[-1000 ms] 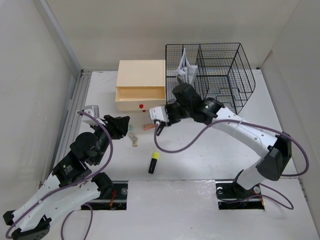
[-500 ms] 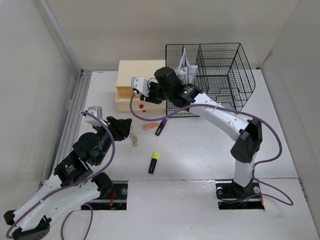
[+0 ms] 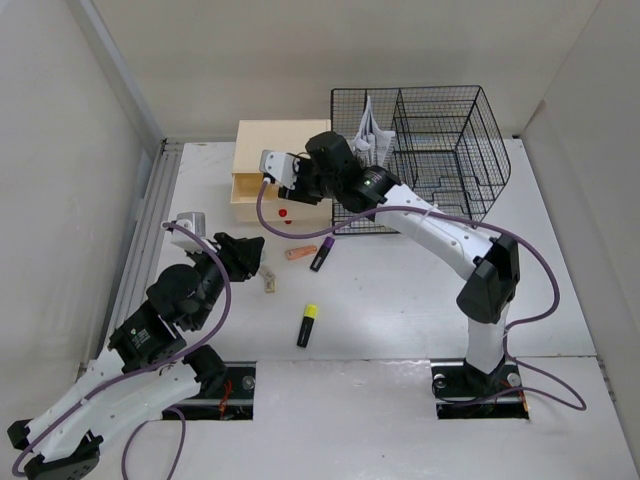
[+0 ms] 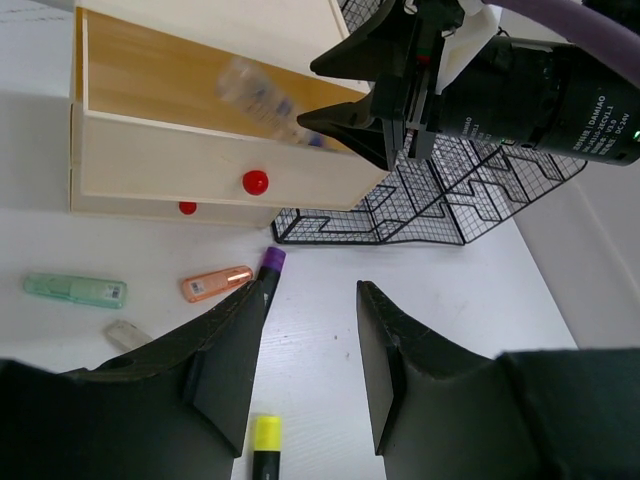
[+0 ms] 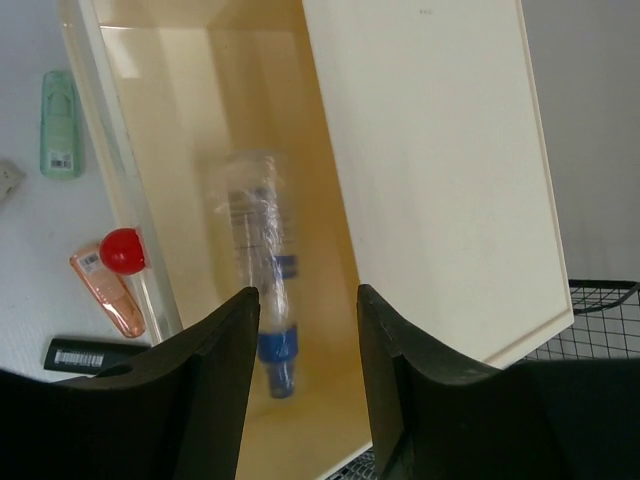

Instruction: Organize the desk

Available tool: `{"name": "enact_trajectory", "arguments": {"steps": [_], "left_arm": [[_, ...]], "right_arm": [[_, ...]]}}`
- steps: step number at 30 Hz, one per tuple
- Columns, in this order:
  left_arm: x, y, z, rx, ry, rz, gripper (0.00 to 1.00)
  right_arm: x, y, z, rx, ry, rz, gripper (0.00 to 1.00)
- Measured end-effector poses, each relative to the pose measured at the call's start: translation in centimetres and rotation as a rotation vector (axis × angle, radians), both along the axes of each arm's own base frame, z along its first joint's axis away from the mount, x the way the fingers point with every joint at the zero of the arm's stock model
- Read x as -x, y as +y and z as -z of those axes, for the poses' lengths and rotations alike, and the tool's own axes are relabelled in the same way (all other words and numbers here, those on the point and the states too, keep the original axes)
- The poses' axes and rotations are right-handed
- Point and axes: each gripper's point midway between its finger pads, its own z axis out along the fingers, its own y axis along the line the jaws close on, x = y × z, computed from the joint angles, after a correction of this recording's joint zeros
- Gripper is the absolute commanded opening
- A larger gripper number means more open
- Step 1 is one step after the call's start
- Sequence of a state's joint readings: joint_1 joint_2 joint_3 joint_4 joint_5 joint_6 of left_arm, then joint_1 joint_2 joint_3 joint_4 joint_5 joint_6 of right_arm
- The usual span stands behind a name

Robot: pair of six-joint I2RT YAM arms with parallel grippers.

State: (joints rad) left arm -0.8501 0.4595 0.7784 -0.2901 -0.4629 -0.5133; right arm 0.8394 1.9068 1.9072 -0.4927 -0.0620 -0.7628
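The white counter [image 3: 400, 300] is spreading across the whole floor of the cell and carrying everything else; the two arms are rising from its near edge. The right arm is stretching far over toward the left; the right hand [image 5: 305, 298] is hanging above the open drawer [image 5: 240, 120] of the beige drawer box [image 3: 282, 145], which is sitting at the far side of the counter; its fingers are standing wide apart and gripping nothing. Under that gap a clear tube [image 5: 262, 270] with a blue end is showing inside the drawer; it is smeared with blur, so I cannot tell whether it is lying on the drawer floor or hanging in the air. A red knob [image 4: 255, 182] is sticking out of the drawer front. A black wire basket [image 3: 440, 150] is standing just beside the box on its right.

The left hand [image 4: 310, 300] is hovering over the counter in front of the box; its fingers are also spread wide, with nothing between them. Ahead of it, an orange tube [image 4: 215, 283] and a purple-capped marker [image 4: 262, 280] are lying just beside each other on the counter, near the foot of the box; a green tube [image 4: 75, 290] is lying further to the left, apart from them; a yellow-capped marker [image 3: 308, 325] is lying nearer the arm bases, well apart from the rest.
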Motion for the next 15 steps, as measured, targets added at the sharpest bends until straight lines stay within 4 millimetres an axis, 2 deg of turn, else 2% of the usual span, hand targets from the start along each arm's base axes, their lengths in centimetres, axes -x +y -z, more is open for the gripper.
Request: {"name": "enact_trajectory", "arguments": {"steps": [4,5,6,7,8,12,15], "left_arm": [[0.0,-0.1,0.1,-0.003,0.003,0.002,0.39],[0.0,-0.1,0.1,-0.003,0.003,0.002,0.39],[0.0,-0.1,0.1,-0.002,0.002,0.003,0.39],[0.0,-0.1,0.1,-0.003,0.003,0.002,0.39],[0.0,-0.1,0.1,-0.003,0.003,0.002,0.39],[0.0,-0.1,0.1,-0.002,0.002,0.002,0.39],[0.0,-0.1,0.1,-0.002,0.002,0.002,0.39]], "right_arm": [[0.0,0.1,-0.1,-0.009,0.003,0.003,0.49],[0.0,0.1,-0.1,-0.012,0.007,0.003,0.41],[0.1,0.2,-0.1,-0.016,0.012,0.0,0.27],[0.2,0.3,-0.1,-0.022,0.018,-0.003,0.06],[0.4,0.4,-0.1,-0.032,0.028,-0.007,0.0],[2.0,1.3,-0.5,-0.085,0.085,-0.073,0.0],[4.3,1.7,-1.2,-0.124,0.138,-0.162,0.0]]}}
